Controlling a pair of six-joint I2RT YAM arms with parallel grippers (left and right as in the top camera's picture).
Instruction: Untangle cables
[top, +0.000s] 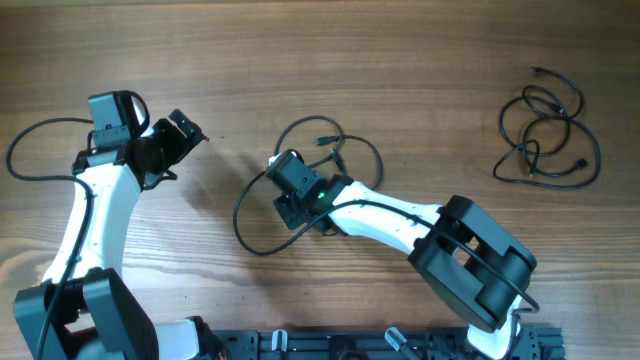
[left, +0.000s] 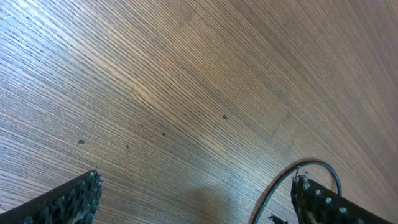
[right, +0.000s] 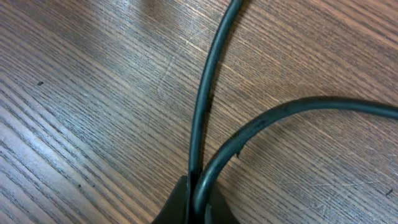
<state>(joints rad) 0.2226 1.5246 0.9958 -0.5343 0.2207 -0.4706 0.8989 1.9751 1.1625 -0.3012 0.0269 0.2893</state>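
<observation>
**A:** Overhead first: where do the cables lie?

**B:** In two lots. A loose cord (top: 238, 218) sprawls mid-table in a couple of loops. Its long axis runs from lower left to upper right, with a small plug end near the top. A tangled bundle (top: 548, 135) sits well apart at the far right. It is several thin loops piled together, with one plug end poking out at its upper left.

**A:** And the right gripper (right: 196, 202)?

**B:** Its jaws are pressed together, pinching the loose cord. In the right wrist view two strands meet at the fingertips. One runs almost straight up the picture and the other arcs off to the right. Both are smooth, round and matte black.

**A:** Left gripper (left: 196, 183)?

**B:** Its jaws are spread wide with only table (left: 186, 74) between them. The table is wood with a fine straight grain and a few dark specks. The finger pads (left: 78, 199) are black and studded.
</observation>
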